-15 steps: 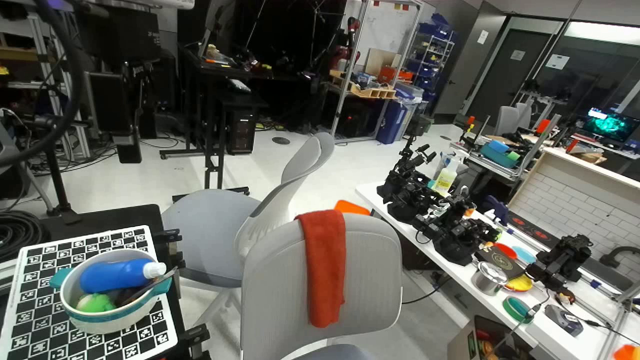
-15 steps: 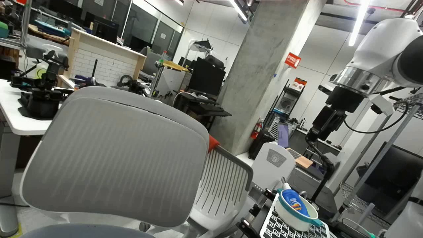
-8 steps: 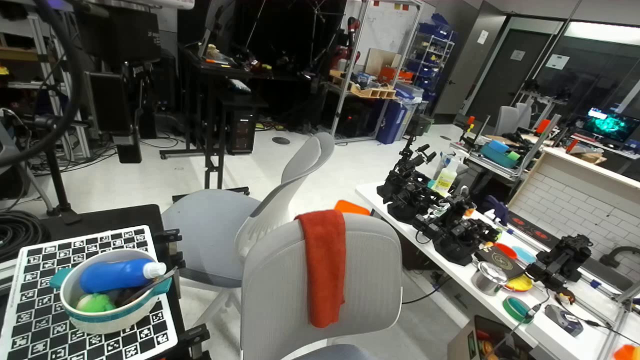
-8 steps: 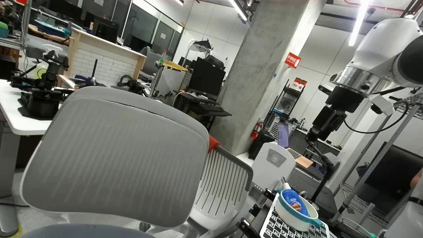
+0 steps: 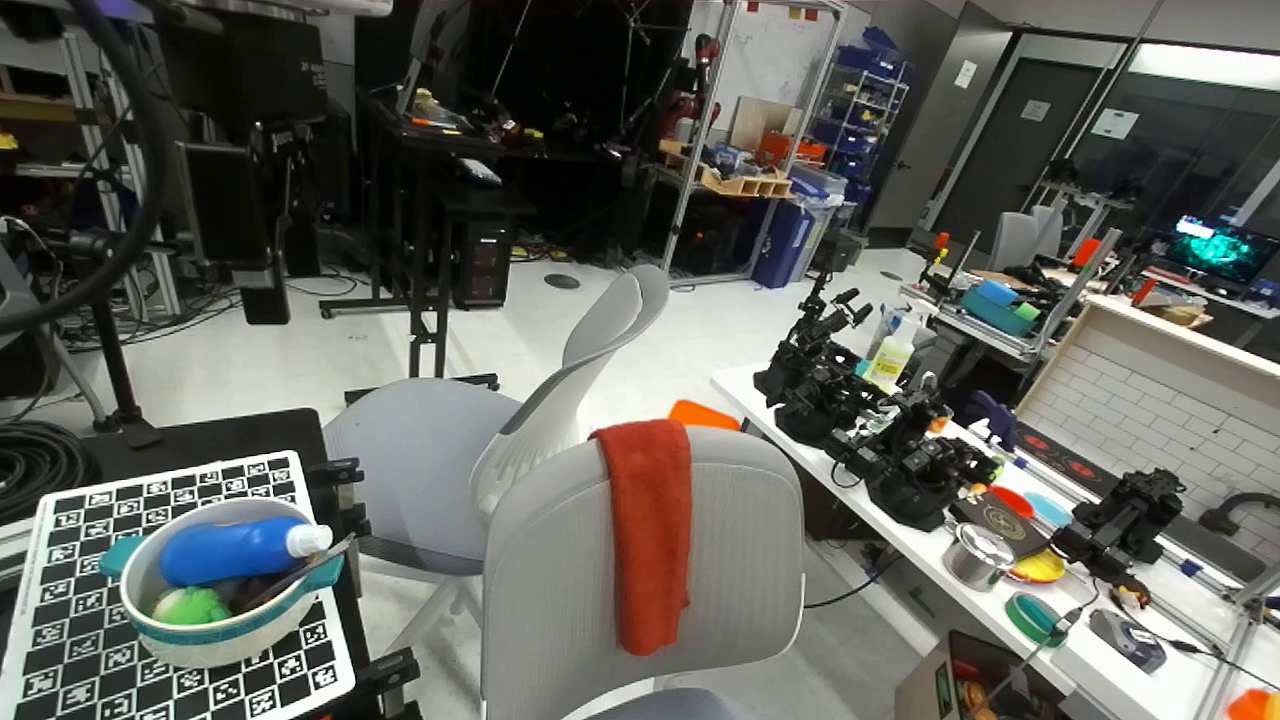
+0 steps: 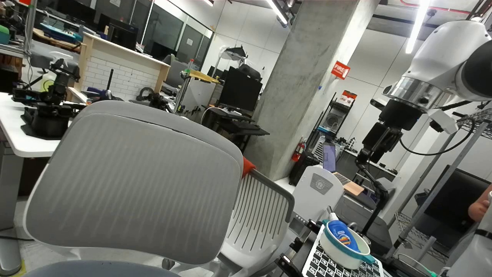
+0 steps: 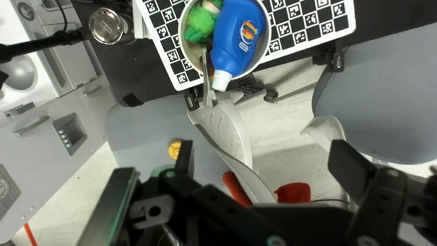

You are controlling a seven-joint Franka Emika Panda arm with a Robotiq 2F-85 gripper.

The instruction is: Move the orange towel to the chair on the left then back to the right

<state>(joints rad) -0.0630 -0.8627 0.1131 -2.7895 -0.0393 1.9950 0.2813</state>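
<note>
The orange towel [image 5: 650, 540] hangs folded over the top of a grey chair's backrest [image 5: 745, 540]. In an exterior view only a bit of the towel [image 6: 248, 167] shows, behind another backrest. In the wrist view both hanging sides of the towel [image 7: 295, 192] show, partly hidden by the gripper. The second grey chair [image 5: 410, 465] stands close beside and bears no towel; its backrest [image 6: 134, 181] fills much of an exterior view. My gripper [image 7: 262, 150] is open, with nothing between its fingers. The gripper [image 5: 280, 288] hangs in the air above the table side, apart from the towel.
A white bowl with teal handles [image 5: 215, 645] holds a blue bottle [image 5: 235, 550] on a checkered board [image 5: 70, 600] at the black table's edge. A white bench [image 5: 930, 550] carries black devices. A person's hand [image 6: 478, 207] shows at an exterior view's right edge.
My gripper has shifted very slightly, still in the air. A person's hand has come in at the right edge of an exterior view. The towel and chairs have not moved.
</note>
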